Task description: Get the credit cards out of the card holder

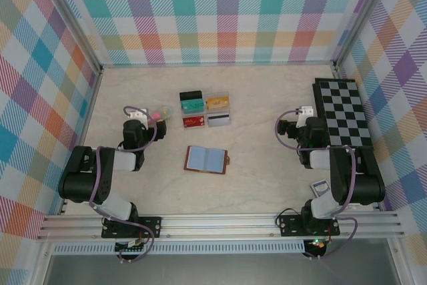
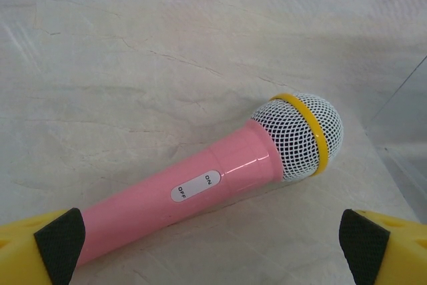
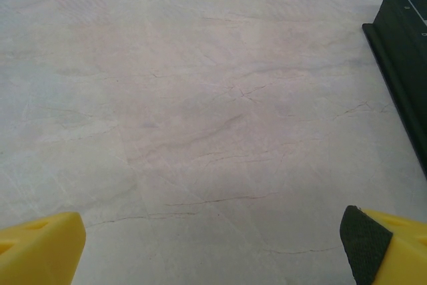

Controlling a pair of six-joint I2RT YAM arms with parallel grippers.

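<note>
Left claw (image 2: 212, 242), pink microphone (image 2: 200, 185) marked ON, OFF

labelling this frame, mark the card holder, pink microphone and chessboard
card holder (image 1: 206, 159), top external view, open blue-grey pages
pink microphone (image 2: 195, 186), left wrist view, switch on its handle
chessboard (image 1: 341, 113), top external view, middle of the squares

We saw a pale marbled table (image 1: 260, 91). The card holder (image 1: 207, 159) lay open near its middle. Just behind the holder sat a clear compartment box (image 1: 205, 110). Behind and left of it lay a pink toy microphone (image 2: 227, 168), well to its right a chessboard (image 1: 343, 111), and right and nearer a small flat piece (image 1: 319, 187).
</note>
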